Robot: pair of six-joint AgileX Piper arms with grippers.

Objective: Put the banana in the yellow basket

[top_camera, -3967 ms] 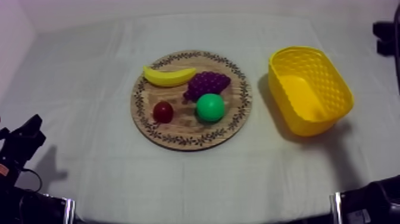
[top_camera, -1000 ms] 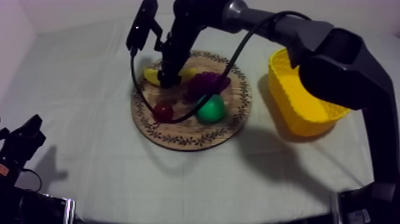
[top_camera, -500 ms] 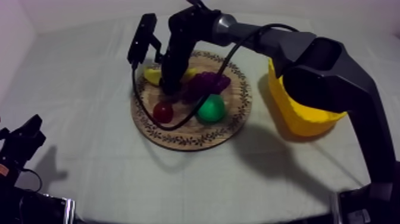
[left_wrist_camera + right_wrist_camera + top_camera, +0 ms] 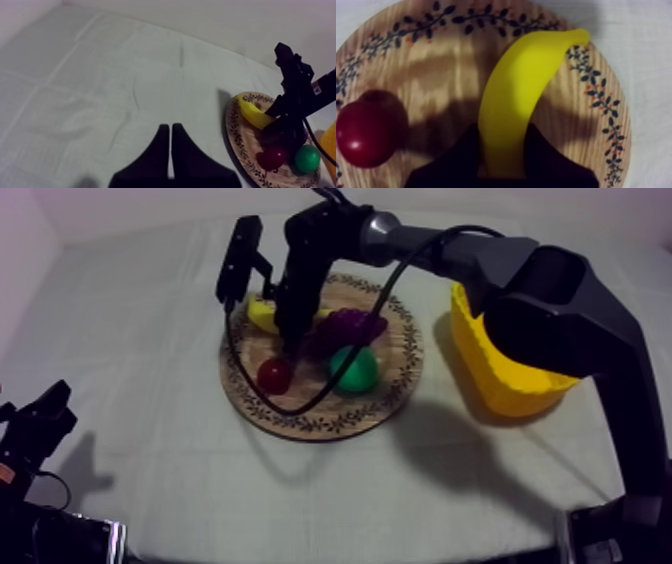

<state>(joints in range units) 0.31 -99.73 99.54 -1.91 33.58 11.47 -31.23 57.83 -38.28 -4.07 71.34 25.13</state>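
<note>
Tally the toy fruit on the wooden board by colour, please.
Yellow: 1, the banana
Purple: 1, the bunch of grapes
Red: 1, the small red fruit
Green: 1, the round green fruit
Total: 4

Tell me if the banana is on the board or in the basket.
On the board: the banana lies on the wooden board with the right tool closed round it.

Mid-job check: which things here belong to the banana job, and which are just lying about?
Job: banana, right gripper shut on it, wooden board, yellow basket.
Lying about: grapes, small red fruit, green fruit, all on the board.
</note>
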